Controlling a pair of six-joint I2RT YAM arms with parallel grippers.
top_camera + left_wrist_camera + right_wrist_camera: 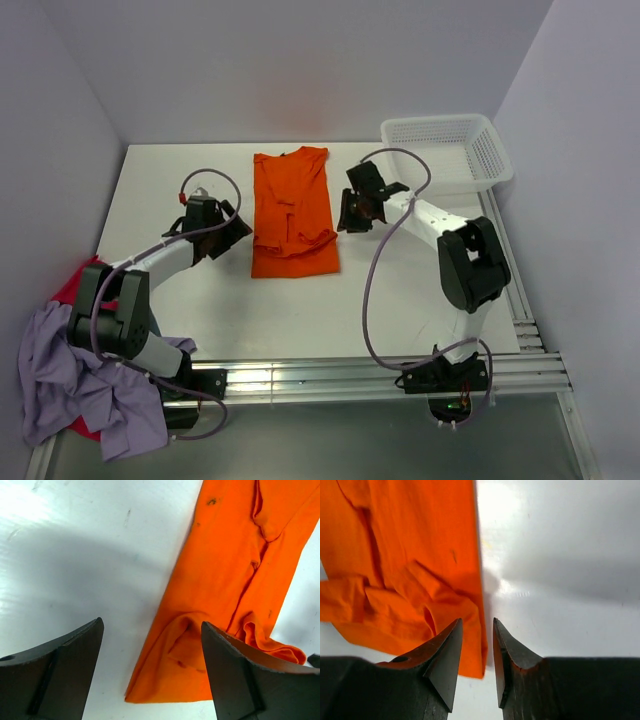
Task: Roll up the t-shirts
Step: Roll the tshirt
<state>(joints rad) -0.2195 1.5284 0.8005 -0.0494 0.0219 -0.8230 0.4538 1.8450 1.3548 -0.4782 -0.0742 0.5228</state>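
An orange t-shirt (293, 215) lies flat in the middle of the table, folded lengthwise into a long strip with its sleeves tucked in and its near end wrinkled. My left gripper (235, 228) hovers just off the strip's left edge, near the near end. In the left wrist view this gripper (151, 622) is wide open over the near left corner of the orange t-shirt (235, 580), holding nothing. My right gripper (348, 212) is at the strip's right edge. In the right wrist view it (477, 621) stands open by a narrow gap above the shirt's (405, 555) near right corner.
A white perforated basket (445, 150) stands at the back right. A heap of other t-shirts, lavender (70, 385) over red (78, 285), hangs at the table's near left corner beside the left arm's base. Aluminium rails (380, 370) run along the near edge.
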